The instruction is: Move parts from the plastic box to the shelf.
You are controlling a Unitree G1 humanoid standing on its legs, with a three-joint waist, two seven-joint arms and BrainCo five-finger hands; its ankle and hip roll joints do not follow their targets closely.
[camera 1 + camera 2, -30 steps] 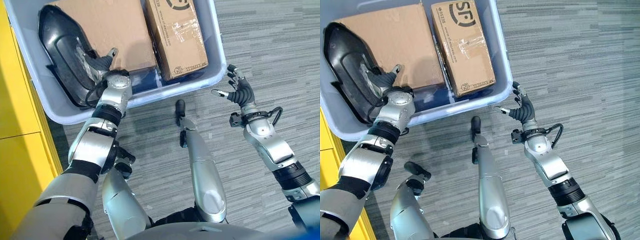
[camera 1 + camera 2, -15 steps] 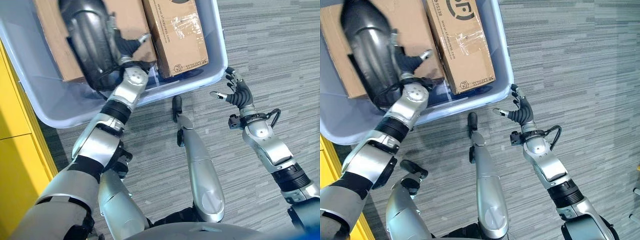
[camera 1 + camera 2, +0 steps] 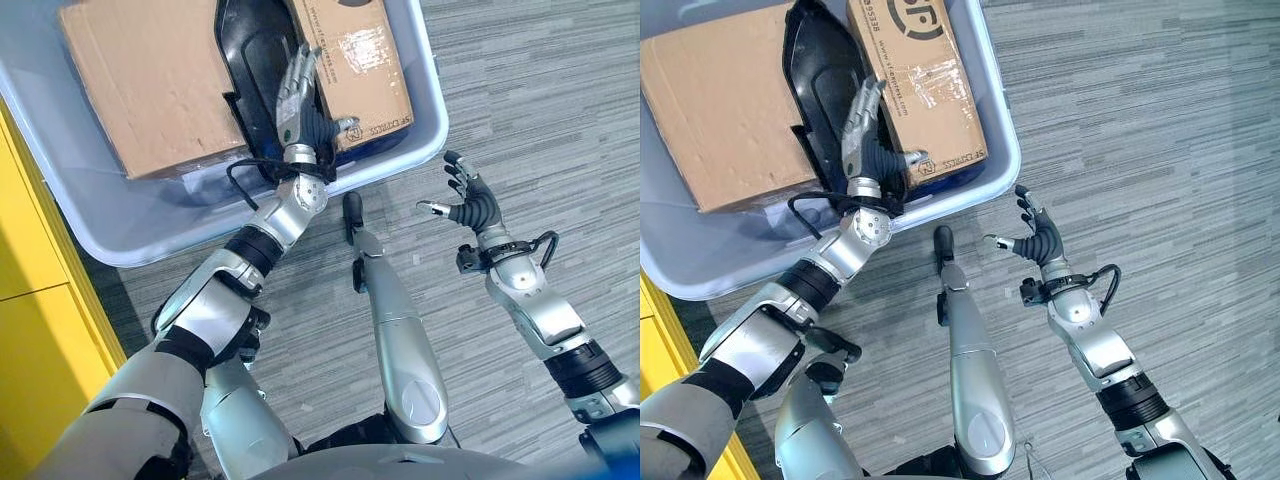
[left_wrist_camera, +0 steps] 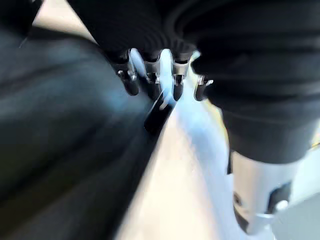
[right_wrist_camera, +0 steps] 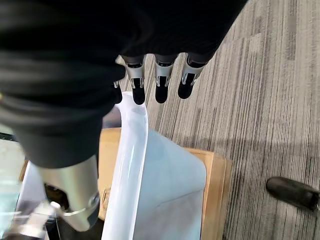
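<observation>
Start at the left edge of the plastic box (image 3: 120, 240), which sits on the grey striped floor (image 3: 540, 90) beside a yellow cabinet (image 3: 30, 330). A large cardboard box (image 3: 150, 85) fills the left part of the plastic box. A second, narrower cardboard box (image 3: 355, 60) lies against the right wall.

The black part (image 3: 250, 50), a long moulded shell, lies face up in the gap between the two cardboard boxes. It is still inside the plastic box and has not reached the shelf.

The left hand (image 3: 298, 100) is inside the plastic box, against the black part. Its fingers are extended along the shell's face and the thumb is spread toward the narrower cardboard box. You cannot confirm a closed grasp from this pose; treat the part as supported, not secured.

The right hand (image 3: 465, 200) hovers over the floor just outside the right corner of the plastic box, fingers spread and relaxed, holding nothing.

Hazards from this state:
- The black part may slip and drop back between the boxes if you lift before the fingers curl around an edge.
- The shell may catch on either cardboard box, because the gap is tight.
- The left forearm crosses the near rim; a fast withdrawal could drag or tip the plastic box.
</observation>
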